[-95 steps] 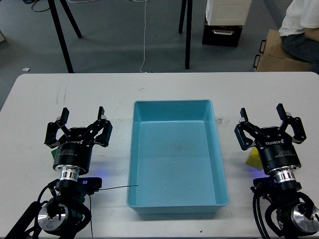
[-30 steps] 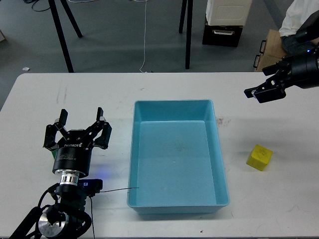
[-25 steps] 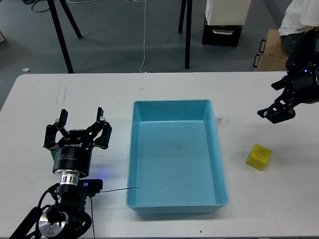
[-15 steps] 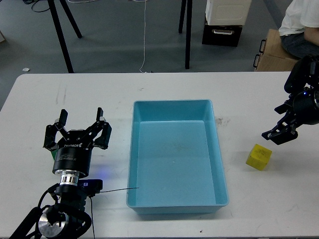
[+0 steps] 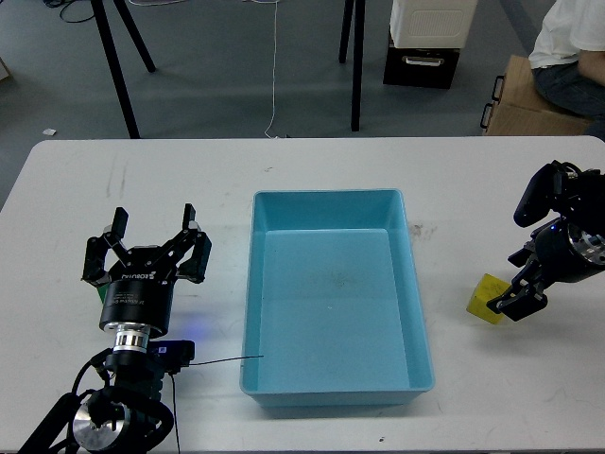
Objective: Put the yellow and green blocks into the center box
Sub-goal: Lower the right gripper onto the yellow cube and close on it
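Observation:
The yellow block (image 5: 484,298) lies on the white table right of the blue center box (image 5: 414,284), which is empty. My right gripper (image 5: 515,301) is still coming down toward the block's right side. Its dark fingers look spread and cover the block's right edge. I cannot tell whether they touch it. My left gripper (image 5: 146,244) is open and empty, pointing up the table left of the box. The green block is almost wholly hidden under my left arm; only a green sliver (image 5: 97,295) shows beside the wrist.
The white table (image 5: 312,170) reaches to its far edge, with black stand legs (image 5: 118,66) and a cardboard box (image 5: 525,99) on the floor beyond. A thin black cable (image 5: 222,357) runs from my left wrist to the box.

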`<state>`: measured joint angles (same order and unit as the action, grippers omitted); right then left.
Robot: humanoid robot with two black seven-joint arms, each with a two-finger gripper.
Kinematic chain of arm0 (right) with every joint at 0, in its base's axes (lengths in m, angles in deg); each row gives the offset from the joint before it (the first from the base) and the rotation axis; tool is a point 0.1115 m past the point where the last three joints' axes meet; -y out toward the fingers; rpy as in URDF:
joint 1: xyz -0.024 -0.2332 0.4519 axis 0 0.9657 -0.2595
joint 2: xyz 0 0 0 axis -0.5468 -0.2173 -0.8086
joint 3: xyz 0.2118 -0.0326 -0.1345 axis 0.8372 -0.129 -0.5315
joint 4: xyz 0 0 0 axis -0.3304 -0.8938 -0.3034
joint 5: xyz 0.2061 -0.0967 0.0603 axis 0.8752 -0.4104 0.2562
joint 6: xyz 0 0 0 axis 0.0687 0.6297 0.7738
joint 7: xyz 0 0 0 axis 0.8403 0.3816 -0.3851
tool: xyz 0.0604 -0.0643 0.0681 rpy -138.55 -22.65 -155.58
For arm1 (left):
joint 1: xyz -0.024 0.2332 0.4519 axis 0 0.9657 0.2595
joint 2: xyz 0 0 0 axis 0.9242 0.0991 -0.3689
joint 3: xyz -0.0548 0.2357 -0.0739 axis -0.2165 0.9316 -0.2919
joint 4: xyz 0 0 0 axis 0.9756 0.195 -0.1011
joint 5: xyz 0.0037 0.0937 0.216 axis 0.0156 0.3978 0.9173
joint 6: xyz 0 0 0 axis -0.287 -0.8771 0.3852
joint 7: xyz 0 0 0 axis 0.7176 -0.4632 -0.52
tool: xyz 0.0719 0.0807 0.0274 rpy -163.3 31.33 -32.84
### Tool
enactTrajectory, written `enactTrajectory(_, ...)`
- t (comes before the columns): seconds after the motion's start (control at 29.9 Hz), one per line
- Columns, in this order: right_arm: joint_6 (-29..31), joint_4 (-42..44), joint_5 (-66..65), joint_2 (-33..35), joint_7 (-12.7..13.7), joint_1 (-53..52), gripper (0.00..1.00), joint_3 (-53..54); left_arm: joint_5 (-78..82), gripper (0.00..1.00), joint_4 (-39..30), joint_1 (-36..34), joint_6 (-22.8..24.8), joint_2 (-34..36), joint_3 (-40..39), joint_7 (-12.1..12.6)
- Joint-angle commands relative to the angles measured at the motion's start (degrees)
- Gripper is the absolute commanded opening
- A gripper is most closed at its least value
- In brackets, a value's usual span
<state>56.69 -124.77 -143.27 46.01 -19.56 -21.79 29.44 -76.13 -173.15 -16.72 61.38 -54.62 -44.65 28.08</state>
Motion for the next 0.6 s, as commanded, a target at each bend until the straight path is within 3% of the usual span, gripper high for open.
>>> enactTrajectory(0.0, 0.00, 2.05, -0.08, -2.26, -0.01, 1.82, 0.97, 0.00, 0.00, 1.00, 0.08, 0.06, 0.08, 0.02, -0.17, -0.05)
enactTrajectory(0.4, 0.00, 4.78, -0.08, -4.73, -0.01, 4.46, 0.96, 0.18, 0.00, 1.00, 0.08, 0.15, 0.08, 0.11, -0.61, -0.05)
enactTrajectory(0.47, 0.00, 4.78, -0.08, -4.73, -0.01, 4.98, 0.94, 0.27, 0.00, 1.00, 0.08, 0.06, 0.00, 0.11, -0.61, 0.04)
enactTrajectory(0.57, 0.00, 4.87, -0.25, -4.73, -0.01, 5.86, 0.82, 0.27, 0.00, 1.00, 0.08, 0.06, 0.00, 0.11, -0.78, -0.05)
